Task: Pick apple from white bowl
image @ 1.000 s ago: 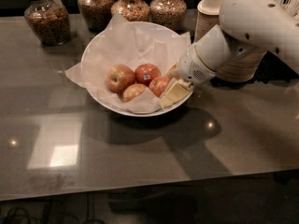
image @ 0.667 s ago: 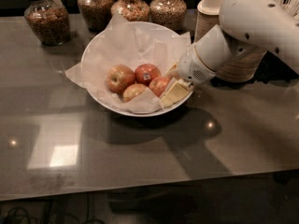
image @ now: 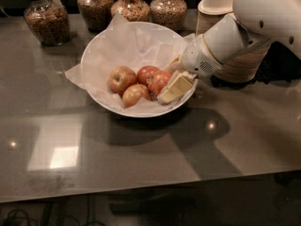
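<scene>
Item: apple (image: 157, 79), red-orange, rightmost of the cluster in the white bowl (image: 96, 55), far centre of the desk (image: 141, 164).
Step in hand: securing the apple. Best done gripping squarely across its widest part, then lifting straight up, clear of the paper lining (image: 127, 41) and the neighbouring apples (image: 121, 79).
Gripper (image: 168, 84): inside the bowl's right rim, against the apple. Whether it is clamped on the apple cannot be told.

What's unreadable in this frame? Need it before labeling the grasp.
Camera view, the only one:
- The gripper sits in the right side of the white bowl, against the apple. Its own body hides whether it has a hold.
- The apple's right side is covered by the gripper.
- The bowl's right rim is behind the arm.
- The tops of the jars are cut off by the top edge.
</scene>
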You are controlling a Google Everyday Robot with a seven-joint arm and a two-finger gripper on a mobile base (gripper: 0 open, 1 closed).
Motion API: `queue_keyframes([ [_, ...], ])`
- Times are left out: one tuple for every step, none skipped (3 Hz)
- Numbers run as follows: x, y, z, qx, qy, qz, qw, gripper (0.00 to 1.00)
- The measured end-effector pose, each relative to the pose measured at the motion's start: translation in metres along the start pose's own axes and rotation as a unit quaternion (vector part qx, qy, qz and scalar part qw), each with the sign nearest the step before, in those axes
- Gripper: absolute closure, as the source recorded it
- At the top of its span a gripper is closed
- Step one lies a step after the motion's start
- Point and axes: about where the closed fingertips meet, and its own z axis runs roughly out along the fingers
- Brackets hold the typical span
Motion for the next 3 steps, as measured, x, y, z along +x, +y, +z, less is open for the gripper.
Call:
queue_keyframes([
  [-0.021, 0.002, -0.016, -0.012, -0.045, -0.01, 0.9989, 1.0],
  [-0.041, 0.001, -0.039, -0.018, -0.1, -0.017, 0.9947, 1.0],
  [-0.054, 0.0, -0.062, -0.017, -0.142, -0.022, 0.9895, 1.0],
])
